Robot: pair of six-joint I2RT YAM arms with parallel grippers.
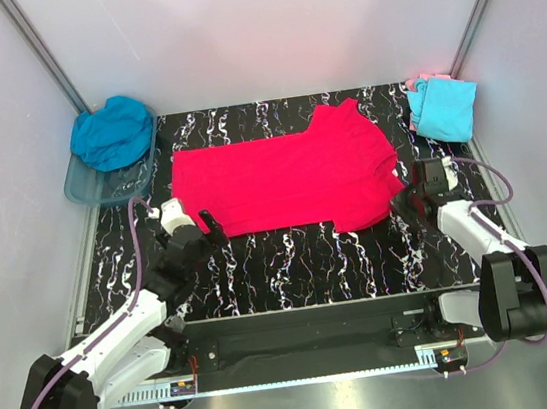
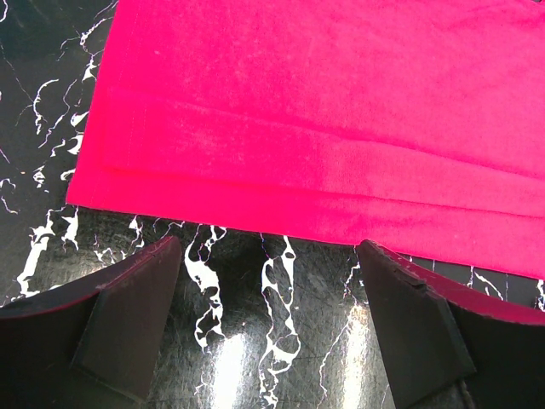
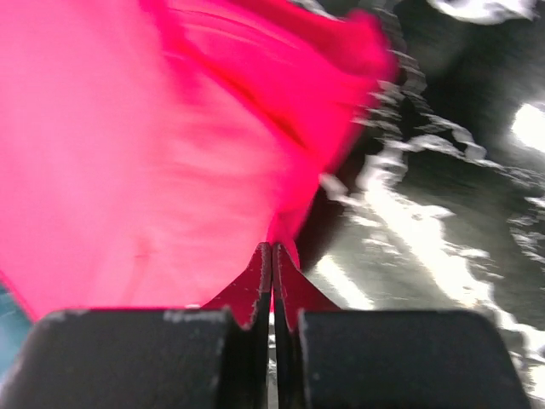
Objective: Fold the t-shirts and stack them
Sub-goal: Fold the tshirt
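Note:
A bright pink-red t-shirt (image 1: 285, 178) lies spread flat across the black marbled table (image 1: 291, 263). My left gripper (image 1: 196, 227) hangs open just short of the shirt's near left hem (image 2: 298, 128), and only bare table shows between its fingers (image 2: 136, 298). My right gripper (image 3: 272, 247) is shut on the shirt's right edge (image 3: 153, 153), where the cloth bunches up at the tips. From above, that gripper (image 1: 405, 195) sits at the shirt's near right corner. A teal-blue shirt (image 1: 113, 133) is piled in a tub. At the far right a light cyan shirt (image 1: 443, 110) lies on a pale pink one (image 1: 425, 78).
A clear bluish plastic tub (image 1: 85, 189) stands at the far left corner of the table. White walls close in the sides and back. A metal rail (image 1: 306, 372) runs along the near edge between the arm bases.

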